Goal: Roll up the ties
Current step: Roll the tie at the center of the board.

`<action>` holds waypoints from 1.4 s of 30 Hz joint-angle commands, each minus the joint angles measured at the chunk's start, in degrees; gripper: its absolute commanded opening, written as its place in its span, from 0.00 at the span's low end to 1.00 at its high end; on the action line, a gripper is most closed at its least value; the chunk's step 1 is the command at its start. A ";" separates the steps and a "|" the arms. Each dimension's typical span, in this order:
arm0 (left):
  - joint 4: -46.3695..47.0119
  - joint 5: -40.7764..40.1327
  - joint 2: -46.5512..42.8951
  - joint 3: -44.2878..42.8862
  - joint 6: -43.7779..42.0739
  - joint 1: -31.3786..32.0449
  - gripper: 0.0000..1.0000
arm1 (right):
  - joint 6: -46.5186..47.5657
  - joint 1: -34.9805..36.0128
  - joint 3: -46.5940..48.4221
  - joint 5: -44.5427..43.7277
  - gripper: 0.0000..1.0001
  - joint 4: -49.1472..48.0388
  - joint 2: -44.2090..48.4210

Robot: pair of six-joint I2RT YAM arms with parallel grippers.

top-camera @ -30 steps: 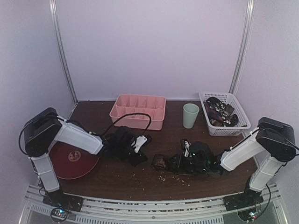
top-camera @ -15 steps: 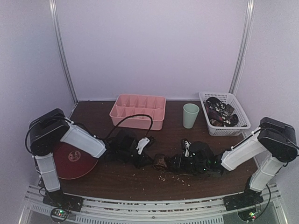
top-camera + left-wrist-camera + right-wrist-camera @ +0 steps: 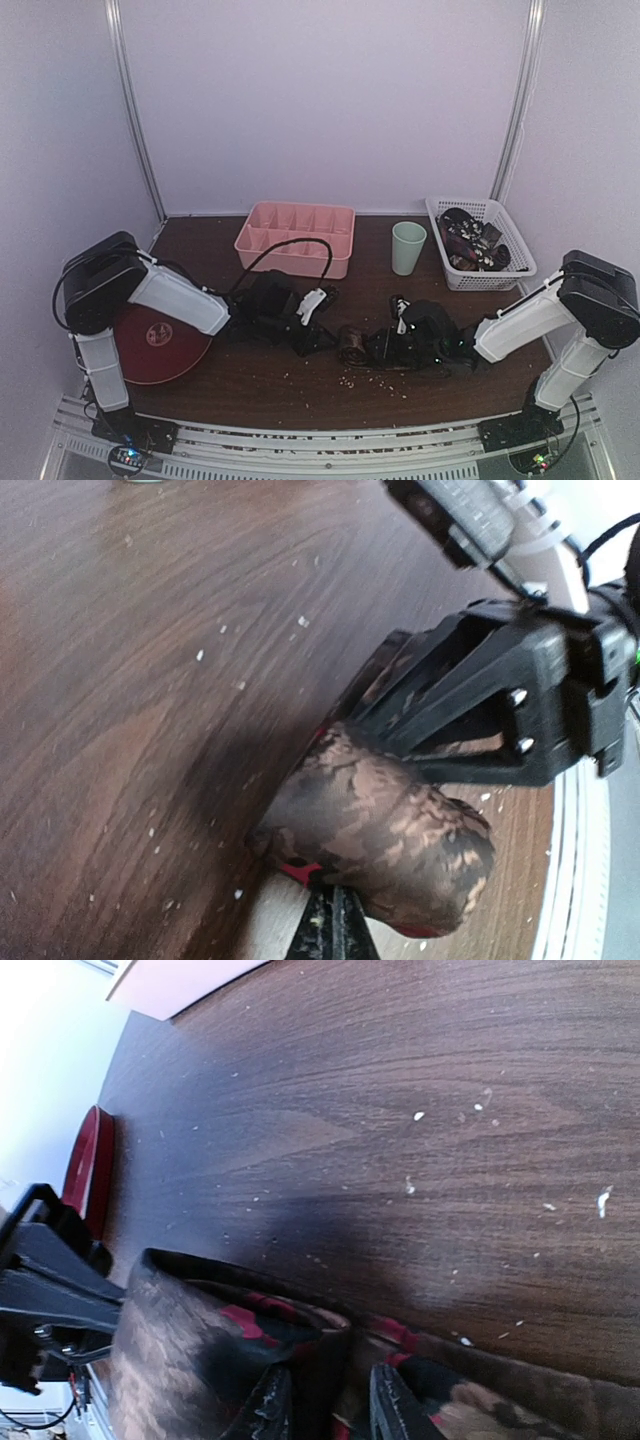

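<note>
Top external, change: left gripper (image 3: pixel 322 338) shifted right over the last second, now up against the roll instead of apart from it.
Roll shift: brown mottled fabric necktie (image 3: pixel 390 830) nudged slightly right; right gripper (image 3: pixel 386 346) roughly where it was.
Necktie look: mostly wound into a fat short coil lying on its side, red lining at the edges, flat unrolled tail trailing under the right fingers.
Necktie place: on dark wooden table (image 3: pixel 250 385), between both grippers, in front of pale green plastic cup (image 3: pixel 408 247).
Left tool: fingers pressed together, nothing between, tips touching the coil's end.
Right tool: narrow gap, pinching necktie fabric beside the coil.
Hard to make out: tail end cut off by the right wrist frame edge; coil core hidden; from above, coil half covered by black fingers.
</note>
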State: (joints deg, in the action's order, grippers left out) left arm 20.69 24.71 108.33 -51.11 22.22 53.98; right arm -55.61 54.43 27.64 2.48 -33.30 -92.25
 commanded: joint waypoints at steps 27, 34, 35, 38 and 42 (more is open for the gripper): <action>-14.66 -2.40 3.99 -13.06 -6.47 3.15 0.06 | 4.95 1.77 -0.87 -8.08 0.13 10.61 5.42; -15.65 -2.57 4.47 -14.64 -6.55 3.15 0.06 | 4.90 1.73 -2.24 -9.66 0.16 12.18 7.97; -15.83 -2.75 4.51 -14.75 -6.64 3.15 0.06 | 4.88 1.73 -2.50 -9.93 0.16 12.45 8.97; -16.03 -2.91 4.61 -14.81 -6.64 3.15 0.06 | 5.22 1.74 -2.57 -10.33 0.16 13.48 11.53; -16.03 -3.01 4.56 -14.89 -6.53 3.15 0.06 | 6.66 1.76 -0.54 -9.88 0.16 13.50 10.59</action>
State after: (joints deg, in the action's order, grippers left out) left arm 4.95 22.59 111.77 -64.53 16.43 56.80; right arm -50.78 55.92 25.67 -6.15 -21.28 -81.21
